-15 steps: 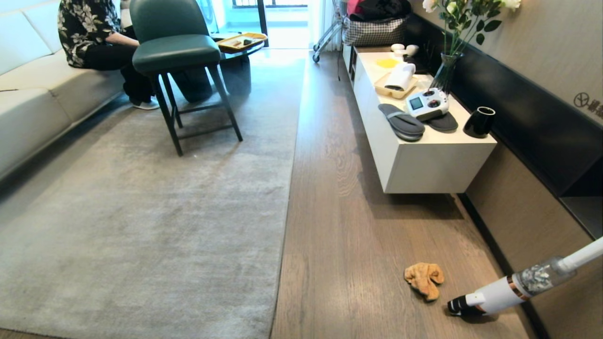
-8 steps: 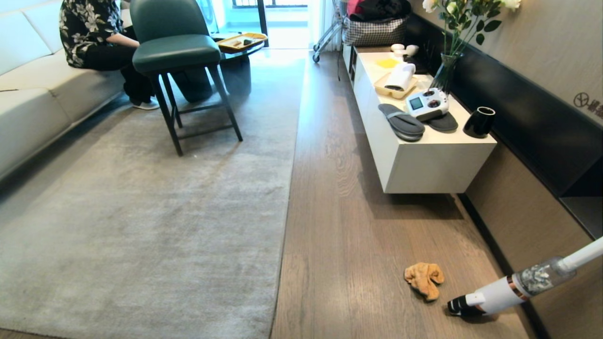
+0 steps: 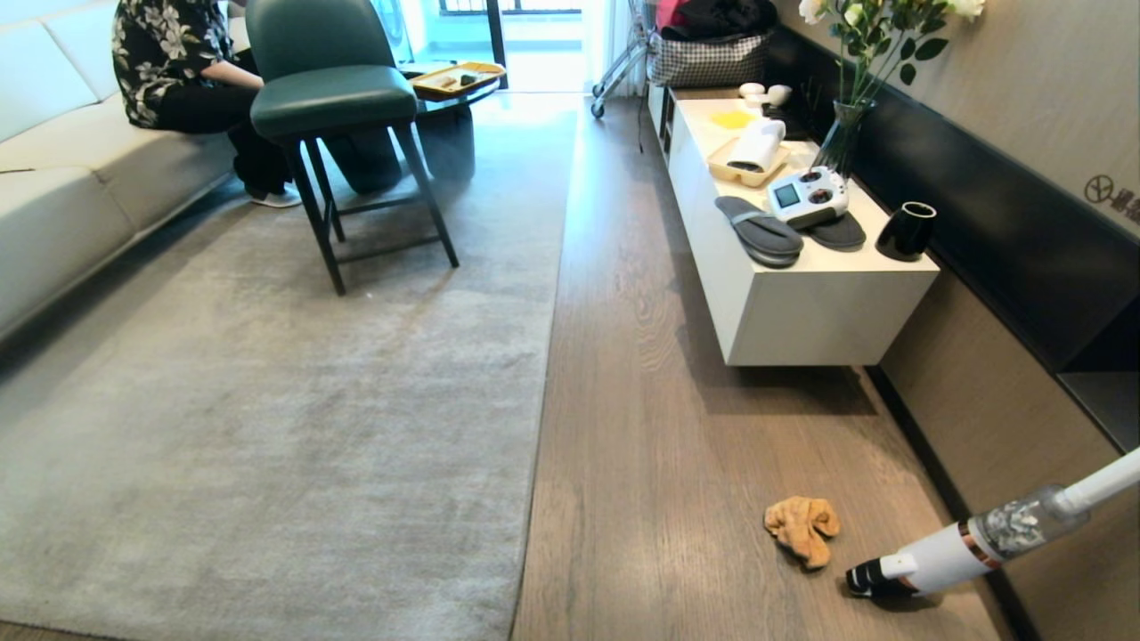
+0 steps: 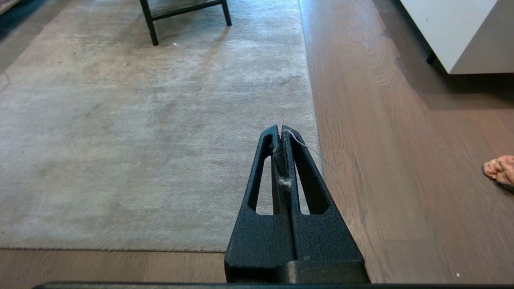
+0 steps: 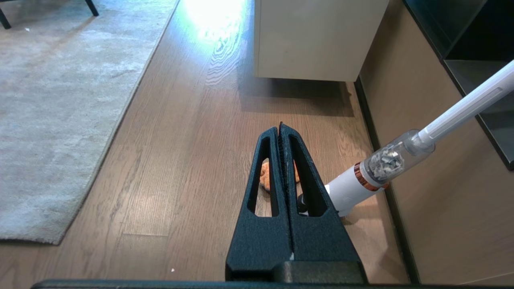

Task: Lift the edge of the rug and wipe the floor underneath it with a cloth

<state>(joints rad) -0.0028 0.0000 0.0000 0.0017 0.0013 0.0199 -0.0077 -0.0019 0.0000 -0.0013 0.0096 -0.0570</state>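
Item for you: cloth crumpled on the floor at lower right of the head frame, right of the rug edge, nearer your right gripper; left gripper over that edge; both pressed together, empty.

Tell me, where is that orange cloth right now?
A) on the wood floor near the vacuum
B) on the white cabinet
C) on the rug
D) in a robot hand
A: the orange cloth lies crumpled on the wood floor, just beside the vacuum, apart from the rug.
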